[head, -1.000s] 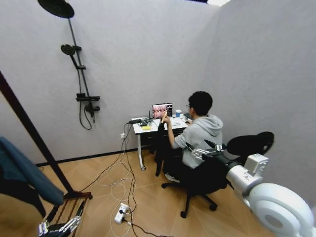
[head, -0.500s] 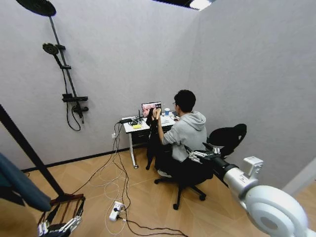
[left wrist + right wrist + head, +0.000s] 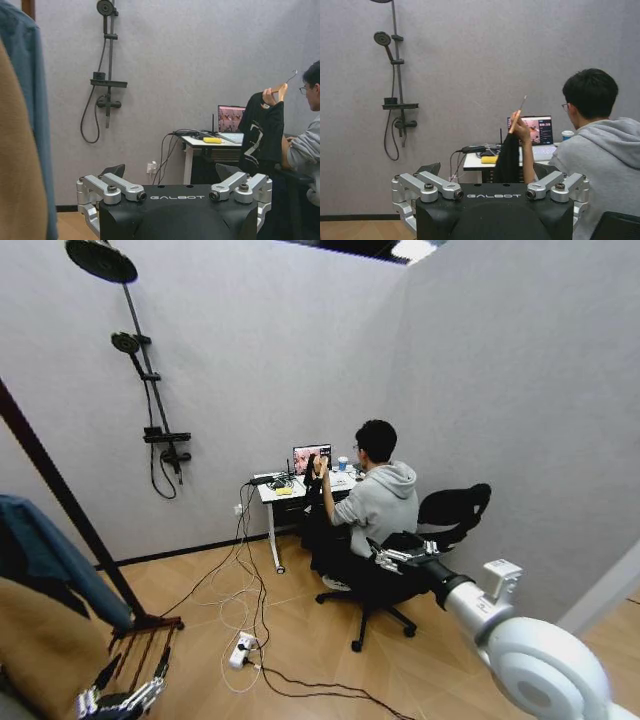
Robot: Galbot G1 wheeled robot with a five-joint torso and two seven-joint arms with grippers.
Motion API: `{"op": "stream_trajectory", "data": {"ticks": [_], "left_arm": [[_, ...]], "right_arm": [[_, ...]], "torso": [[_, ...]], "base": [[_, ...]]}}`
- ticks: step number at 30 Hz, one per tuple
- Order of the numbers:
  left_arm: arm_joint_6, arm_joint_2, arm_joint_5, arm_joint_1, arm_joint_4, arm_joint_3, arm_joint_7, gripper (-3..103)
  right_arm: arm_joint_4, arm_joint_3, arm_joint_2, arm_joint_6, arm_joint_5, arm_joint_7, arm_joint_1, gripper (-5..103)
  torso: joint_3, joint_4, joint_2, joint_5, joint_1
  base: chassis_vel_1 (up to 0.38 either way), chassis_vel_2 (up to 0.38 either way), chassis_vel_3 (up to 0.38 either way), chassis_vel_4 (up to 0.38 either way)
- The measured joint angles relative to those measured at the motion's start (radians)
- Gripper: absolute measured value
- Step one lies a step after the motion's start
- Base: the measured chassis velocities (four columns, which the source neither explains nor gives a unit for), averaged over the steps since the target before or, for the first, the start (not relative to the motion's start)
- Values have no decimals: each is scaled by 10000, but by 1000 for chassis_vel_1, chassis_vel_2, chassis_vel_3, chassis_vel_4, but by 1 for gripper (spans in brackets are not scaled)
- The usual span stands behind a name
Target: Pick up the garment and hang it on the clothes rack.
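Left gripper [image 3: 115, 702] is hanging spread and empty, low by the rack [image 3: 70, 510]; right gripper [image 3: 400, 555] is reaching forward, also spread and empty; a person's hand [image 3: 271, 96] is holding the dark garment [image 3: 261, 130] up at the desk [image 3: 200, 143], well apart from both grippers.

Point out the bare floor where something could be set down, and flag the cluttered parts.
Free: the wood floor in front of the office chair, and a strip along the back wall below the shower fixture. Crowded: cables and a power strip sprawl between the desk and the clothes rack.
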Motion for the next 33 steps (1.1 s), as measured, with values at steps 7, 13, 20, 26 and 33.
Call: {"op": "stream_trajectory", "data": {"ticks": [7, 13, 20, 26, 33], "left_arm": [[0, 0, 0, 0, 0, 0, 0, 100], [0, 0, 0, 0, 0, -1, -2, 100], [0, 0, 1, 0, 0, 0, -2, 100], [0, 0, 0, 0, 0, 0, 0, 100], [0, 0, 0, 0, 0, 0, 0, 100]], "right_arm": [[0, -253, -85, 12, 0, -9, 248, 100], [0, -625, -115, 13, -70, -12, 536, 100], [-1, -955, -55, 32, -292, -9, 616, 100], [-1, -947, -69, 38, -300, -9, 596, 100], [-1, -1079, -52, 39, -326, -7, 625, 100]], "torso": [[1, 1, 0, 1, 1], [1, 4, 0, -1, 1], [1, 0, 0, 2, 0], [0, 0, 0, 2, 0], [0, 0, 1, 1, 0]], "base": [[165, -6, -16, 159], [164, -34, -28, 171], [90, -94, -109, 91], [111, -91, -86, 112], [117, -64, -74, 122]]}}
